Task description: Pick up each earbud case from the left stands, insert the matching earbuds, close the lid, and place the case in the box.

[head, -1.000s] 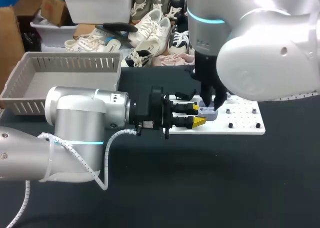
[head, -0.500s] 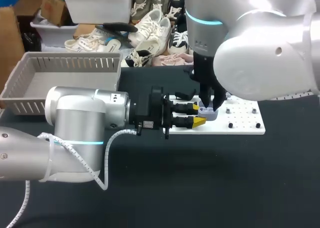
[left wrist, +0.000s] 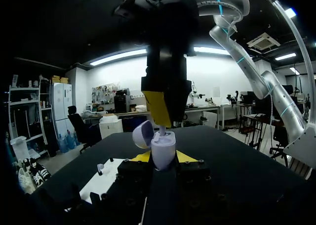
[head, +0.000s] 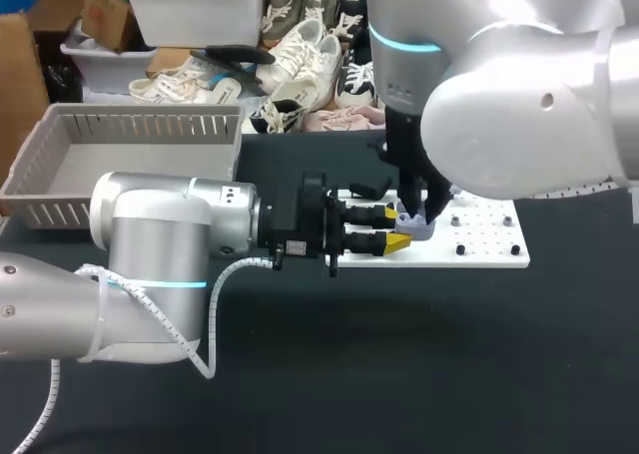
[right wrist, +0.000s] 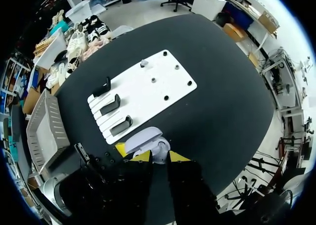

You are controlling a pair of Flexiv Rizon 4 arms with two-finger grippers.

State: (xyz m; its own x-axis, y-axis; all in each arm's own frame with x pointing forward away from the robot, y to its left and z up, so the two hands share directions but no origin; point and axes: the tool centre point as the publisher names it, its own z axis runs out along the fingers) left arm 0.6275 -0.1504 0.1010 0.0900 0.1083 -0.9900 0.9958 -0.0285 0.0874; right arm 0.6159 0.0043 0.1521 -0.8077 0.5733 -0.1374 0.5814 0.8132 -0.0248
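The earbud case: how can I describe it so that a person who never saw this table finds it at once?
On the black table lies a white board with pegs. Over its left half, the left gripper holds the earbud case between its yellow tips. It is the only pale lilac, rounded thing there, with its lid flipped open.

Has the left arm stretched low and level in from the left, wrist horizontal. Holds the left gripper (head: 396, 227) level, one yellow tip beside the other, both pressed against the earbud case (head: 420, 230) from opposite sides. Has the right arm in from the right, short of the middle, wrist pointing straight down. Sets the right gripper (head: 421, 212) vertical, directly above the left gripper's tips, at the case's open top.
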